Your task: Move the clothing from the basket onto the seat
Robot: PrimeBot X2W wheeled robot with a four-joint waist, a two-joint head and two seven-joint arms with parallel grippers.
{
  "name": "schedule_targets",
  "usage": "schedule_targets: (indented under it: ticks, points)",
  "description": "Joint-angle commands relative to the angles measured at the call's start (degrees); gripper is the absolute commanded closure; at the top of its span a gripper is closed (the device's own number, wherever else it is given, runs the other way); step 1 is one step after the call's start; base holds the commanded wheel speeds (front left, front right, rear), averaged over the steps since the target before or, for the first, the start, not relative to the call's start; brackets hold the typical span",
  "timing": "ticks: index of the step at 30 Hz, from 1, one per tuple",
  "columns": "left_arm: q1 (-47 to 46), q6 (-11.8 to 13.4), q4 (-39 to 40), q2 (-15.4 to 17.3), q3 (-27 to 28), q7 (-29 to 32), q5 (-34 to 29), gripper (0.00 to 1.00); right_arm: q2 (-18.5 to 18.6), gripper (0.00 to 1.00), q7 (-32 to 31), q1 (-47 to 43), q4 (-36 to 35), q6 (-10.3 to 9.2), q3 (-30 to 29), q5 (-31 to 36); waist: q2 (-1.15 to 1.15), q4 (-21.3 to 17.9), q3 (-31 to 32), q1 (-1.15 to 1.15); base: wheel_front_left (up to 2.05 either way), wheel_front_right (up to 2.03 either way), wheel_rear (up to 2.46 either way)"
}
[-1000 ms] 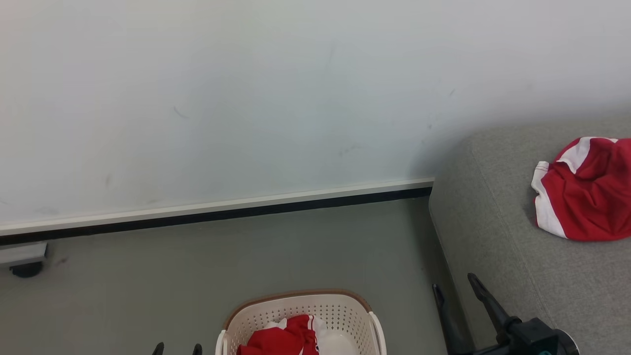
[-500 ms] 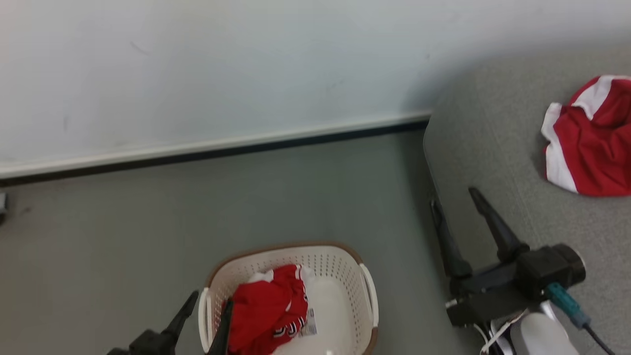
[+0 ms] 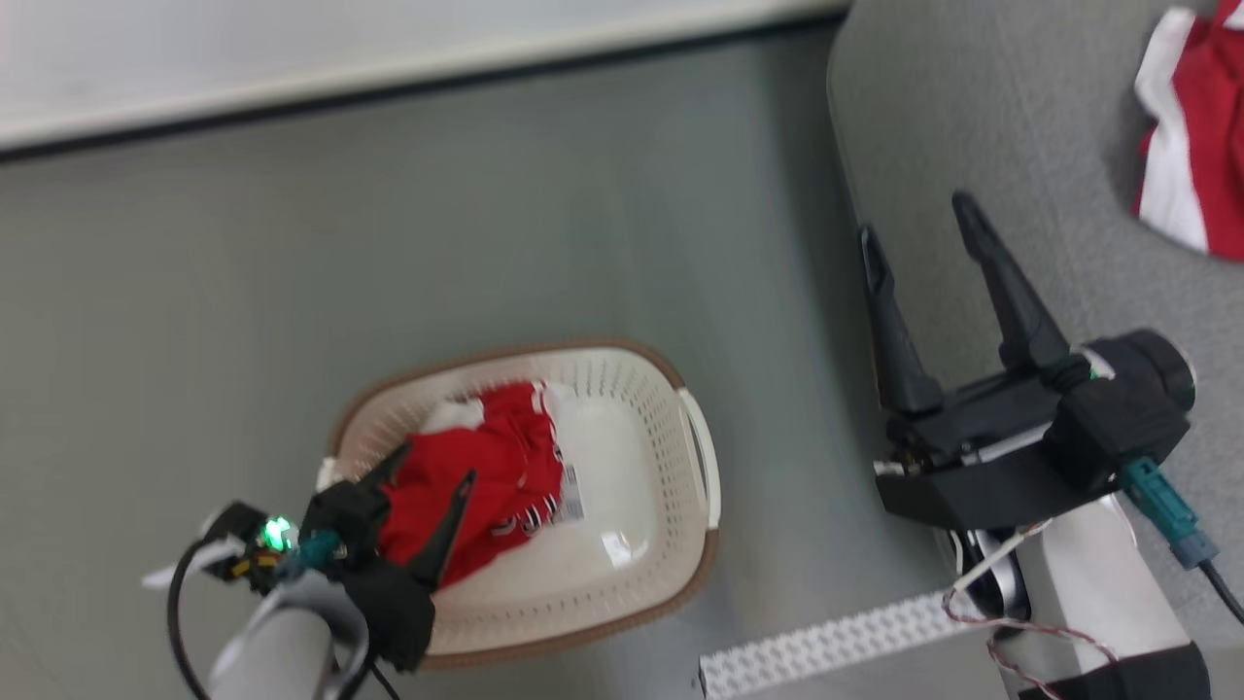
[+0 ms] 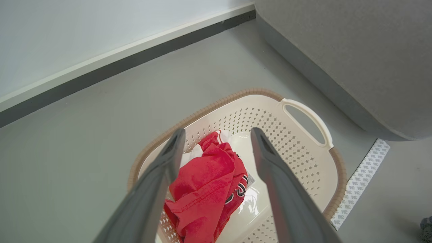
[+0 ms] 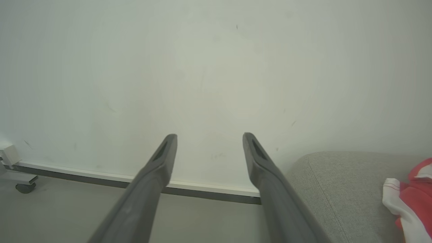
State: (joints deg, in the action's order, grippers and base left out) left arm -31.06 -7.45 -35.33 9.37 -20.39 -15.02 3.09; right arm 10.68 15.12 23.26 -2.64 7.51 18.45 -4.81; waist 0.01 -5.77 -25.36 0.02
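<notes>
A red garment [image 4: 206, 182] is seen bunched in the basket [image 4: 297, 152], framed by the spread fingers of the left gripper [image 4: 217, 131]. The right gripper [image 3: 915, 216], likewise spread and empty, is held beside the seat [image 3: 972, 117]. A shallow pinch could let it be dropped short.

Head camera down over basket [image 3: 612, 374] and seat [image 3: 972, 117]; left wrist nearer basket; right wrist wallward.

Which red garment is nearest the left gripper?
The garment in the basket, right by the open left gripper; the other garment lies far off on the grey seat.
</notes>
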Motion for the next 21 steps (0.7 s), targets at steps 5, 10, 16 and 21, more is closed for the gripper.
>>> schedule_targets:
  ticks: [5, 10, 16, 21]
  points:
    - [-8.7, 0.0, -8.0, 2.9, -4.1, -0.3, 0.0, 0.00, -2.2, 0.00, 0.0, 4.8, -4.1, -0.04, 1.0, 1.6, -0.01, -5.1, -15.1, -0.02, 0.00, 0.00, 0.00]
    - [-13.7, 0.0, -12.2, 4.2, -7.6, -0.3, 0.4, 0.00, -4.1, 0.00, 0.0, 7.5, -7.4, -0.04, 2.0, 2.1, -0.01, -7.3, -19.9, -0.02, 0.00, 0.00, 0.00]
    - [-20.4, 0.0, -18.9, 5.2, -15.0, 0.1, 0.7, 0.00, -6.3, 0.00, 0.0, 9.4, -10.5, -0.04, 2.2, 2.2, -0.01, -9.9, -24.9, -0.02, 0.00, 0.00, 0.00]
    - [-24.5, 0.0, -23.5, 6.0, -18.5, 0.1, 0.4, 0.00, -7.3, 0.00, 0.0, 9.6, -10.9, -0.04, 2.6, 1.5, -0.01, -11.6, -27.7, -0.02, 0.00, 0.00, 0.00]
